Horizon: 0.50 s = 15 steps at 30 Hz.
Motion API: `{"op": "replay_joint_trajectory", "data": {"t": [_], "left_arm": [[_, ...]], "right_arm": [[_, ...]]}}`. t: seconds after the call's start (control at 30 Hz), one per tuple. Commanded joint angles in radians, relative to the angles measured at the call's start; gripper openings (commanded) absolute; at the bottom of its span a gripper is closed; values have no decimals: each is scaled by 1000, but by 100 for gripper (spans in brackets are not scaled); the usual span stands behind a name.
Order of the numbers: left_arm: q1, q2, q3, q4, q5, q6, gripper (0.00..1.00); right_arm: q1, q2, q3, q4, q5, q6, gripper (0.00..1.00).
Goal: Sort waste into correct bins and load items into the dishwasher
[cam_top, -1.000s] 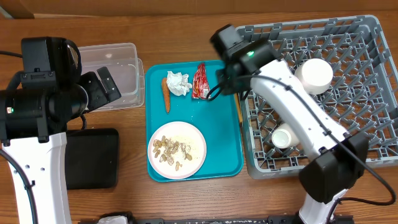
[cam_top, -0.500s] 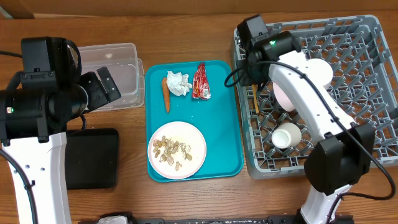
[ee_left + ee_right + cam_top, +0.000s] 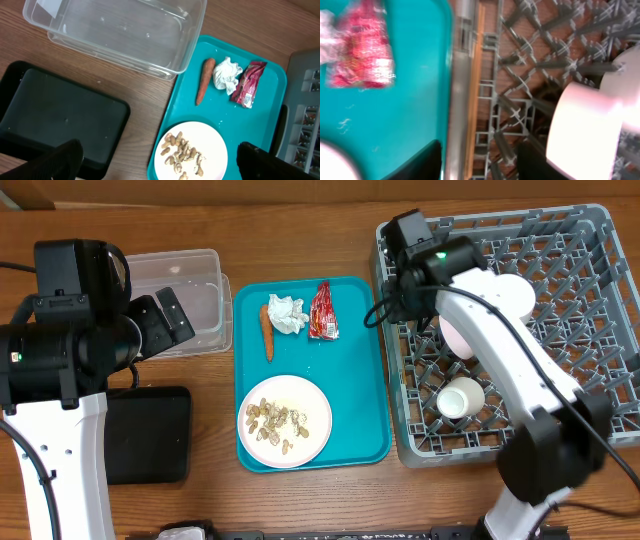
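Observation:
The wooden chopsticks (image 3: 473, 90) lie inside the grey dishwasher rack (image 3: 590, 300), along its left wall. My right gripper (image 3: 479, 152) hangs over them, open, its fingers on either side and apart from them. In the rack are a white bowl (image 3: 505, 295), a pink bowl (image 3: 458, 335) and a cup (image 3: 460, 398). A carrot (image 3: 267, 332), a paper wad (image 3: 287, 313), a red wrapper (image 3: 322, 310) and a white plate (image 3: 300, 442) of beige scraps (image 3: 275, 420) rest on the teal tray. My left gripper (image 3: 160, 165) is open and empty, high above the clear tub.
The teal tray (image 3: 360, 410) lies between the rack and the bins. The clear tub (image 3: 185, 290) stands at the back left, and the black tray (image 3: 148, 435) lies in front of it. The left arm's body partly covers both bins in the overhead view.
My right gripper carried the chopsticks from the teal tray's right edge into the rack, then opened and let them go. The left arm has not moved.

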Motion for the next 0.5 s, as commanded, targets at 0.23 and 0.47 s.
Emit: {"op": "replay_joint_trajectory", "data": {"t": [0.23,0.47], "left_arm": [[3,2,8,-2,-13,15,100],[3,2,8,-2,-13,16,100]], "right_arm": [[95,-356,11,-17,-201,-8,100],[59,-412,12,-205,-159,58,100]]}}
